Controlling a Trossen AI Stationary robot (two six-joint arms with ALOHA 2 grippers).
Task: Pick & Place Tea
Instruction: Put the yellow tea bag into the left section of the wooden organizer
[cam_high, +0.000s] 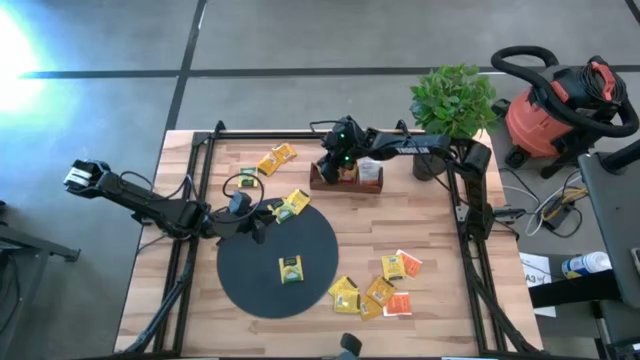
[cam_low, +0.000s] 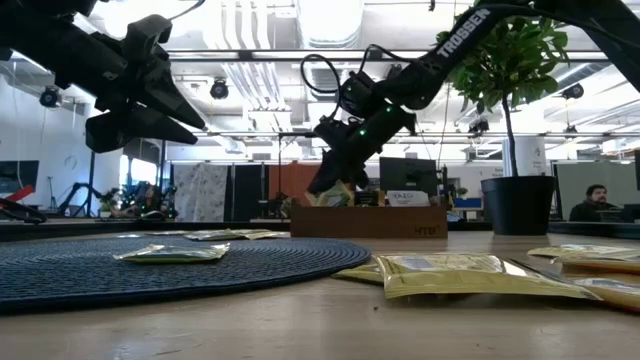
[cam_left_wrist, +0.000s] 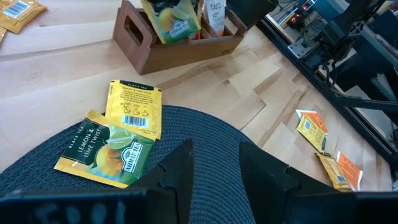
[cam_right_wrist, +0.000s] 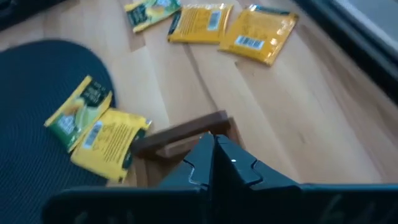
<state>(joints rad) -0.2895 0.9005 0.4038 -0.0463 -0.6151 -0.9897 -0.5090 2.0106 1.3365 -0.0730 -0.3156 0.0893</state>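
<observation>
Your right gripper, fingers together, hides part of the wooden tray; whether it pinches a sachet, you can't tell. The tray's sachet labels are only partly readable. One yellow tea sachet left of the tray reads "Lemon & Lime Twist". Your left gripper hovers apart, empty, near it.

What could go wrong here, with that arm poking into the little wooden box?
The right pincer is shut right over the wooden tray; pulling away, it might drag a sachet out or nudge the tray. The left pincer hovers open beside two overlapping yellow sachets at the black disc's edge, so it may pinch both or push them off.
</observation>
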